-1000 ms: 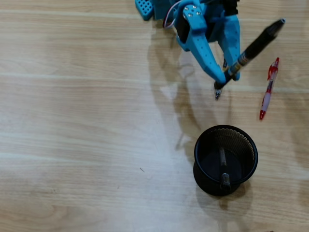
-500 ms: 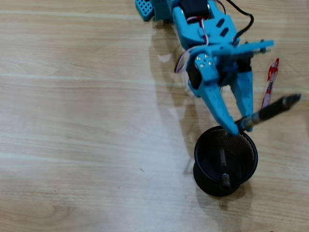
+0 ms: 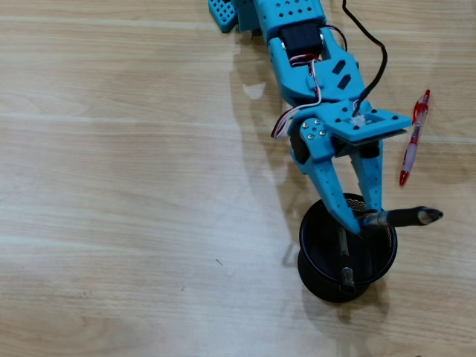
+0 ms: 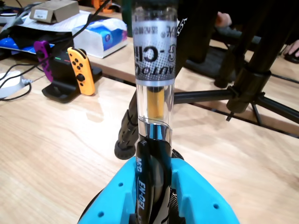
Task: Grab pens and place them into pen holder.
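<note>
blue gripper (image 3: pixel 362 221) clamps 1 clear-barrelled pen (image 3: pixel 401 217) above the pen holder (image 3: pixel 309 256) rim; the pen's long axis lies sideways, sticking out past the rim on the right in the overhead view.

Bright, even overhead light; soft shadows; blurry wrist-view background.

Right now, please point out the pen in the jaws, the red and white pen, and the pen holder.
held pen (image 3: pixel 405 217), overhead view, dark barrel beyond the jaws
red and white pen (image 3: pixel 413 138), overhead view, middle of barrel
pen holder (image 3: pixel 306 223), overhead view, left rim
</note>
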